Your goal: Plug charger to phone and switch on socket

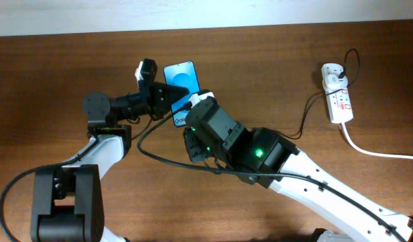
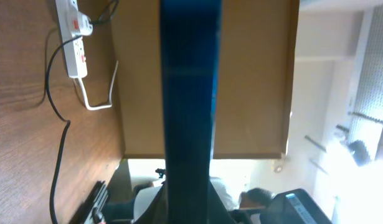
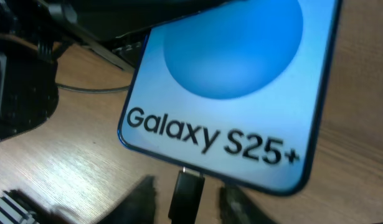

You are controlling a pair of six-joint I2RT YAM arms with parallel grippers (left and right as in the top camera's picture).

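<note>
The left hand (image 1: 164, 96) holds the phone (image 1: 181, 75) at 11 o'clock from the centre of the desk (image 1: 58, 60). The socket (image 1: 337, 97) lies well apart at the phone's 3 o'clock. The charger (image 3: 188, 190) tip meets the phone's 6 o'clock edge between the right hand (image 3: 188, 205) fingertips (gripping or slack, I cannot tell). The tip probably wants a straight push along the phone's length, with the left hand bracing and no twist.

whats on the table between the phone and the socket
Between the phone and the socket the wooden table is mostly bare; only the thin black charger cable crosses, close to the socket. The overhead view shows it.
</note>
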